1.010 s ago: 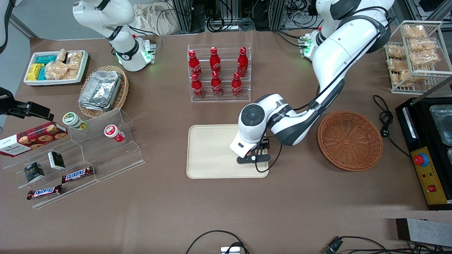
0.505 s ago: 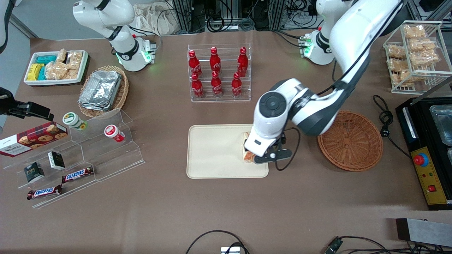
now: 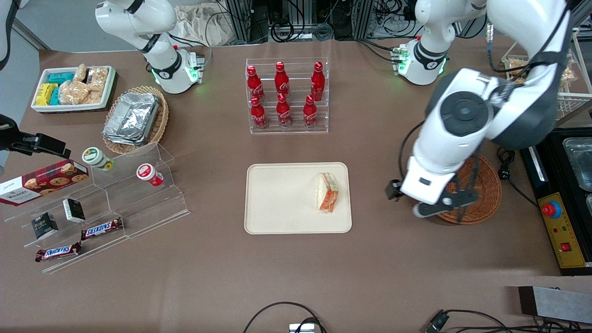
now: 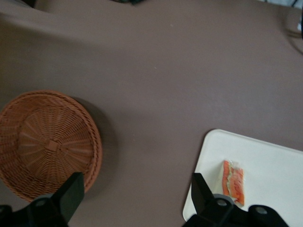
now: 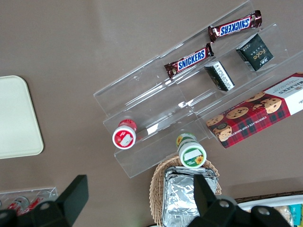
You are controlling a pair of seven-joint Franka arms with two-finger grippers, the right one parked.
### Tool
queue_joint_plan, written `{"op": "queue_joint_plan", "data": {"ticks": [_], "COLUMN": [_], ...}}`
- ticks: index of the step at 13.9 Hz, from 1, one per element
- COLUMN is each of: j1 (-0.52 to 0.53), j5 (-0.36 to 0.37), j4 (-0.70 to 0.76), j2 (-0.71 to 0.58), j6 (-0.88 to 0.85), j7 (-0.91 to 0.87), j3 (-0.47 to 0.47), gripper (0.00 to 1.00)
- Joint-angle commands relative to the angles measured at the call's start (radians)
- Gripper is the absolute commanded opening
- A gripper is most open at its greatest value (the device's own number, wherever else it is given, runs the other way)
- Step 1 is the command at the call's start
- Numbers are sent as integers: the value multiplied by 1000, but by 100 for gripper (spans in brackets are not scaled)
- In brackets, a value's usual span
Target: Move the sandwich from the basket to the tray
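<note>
I see the sandwich [image 3: 327,192] lying on the tray [image 3: 277,203], close to the tray's short edge that faces the working arm's end of the table, roughly midway along that edge. From the wrist camera its orange filling edge [image 4: 233,182] shows plainly against the cream tray [image 4: 270,165], and nothing is touching it. My gripper [image 4: 137,201] hangs above the bare brown tabletop [image 3: 296,268] in the gap between the tray and the basket [image 3: 485,194], holding nothing; its two fingers [image 4: 71,191] are spread wide, with open tabletop showing between them. In the front view the arm's wrist covers the basket's edge nearest the tray, so I only get the rim toward the working arm's end there. The wrist view gives me most of the basket [image 4: 45,144], and I see only wicker inside, with the small square weave at its centre. The rack of red bottles [image 3: 284,95] stands farther from the front camera than the tray.
</note>
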Motion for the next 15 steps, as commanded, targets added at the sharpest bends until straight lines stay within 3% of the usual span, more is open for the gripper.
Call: {"op": "queue_joint_plan", "data": {"ticks": [1,8,9,12,15], "j1": [44,96,86,-46,-130], "j5": [-28,-50,-92,-276,-335], "j4": [-17,-20,-29,-75,-104], "j2": [-36,-77,-108,-234,-306], "j6": [-12,-39,-38,-35,-62], "j7": [33,140,209,430,608], "j3": [-2,19,69,360,536], "gripper": [100,100,100,100,100]}}
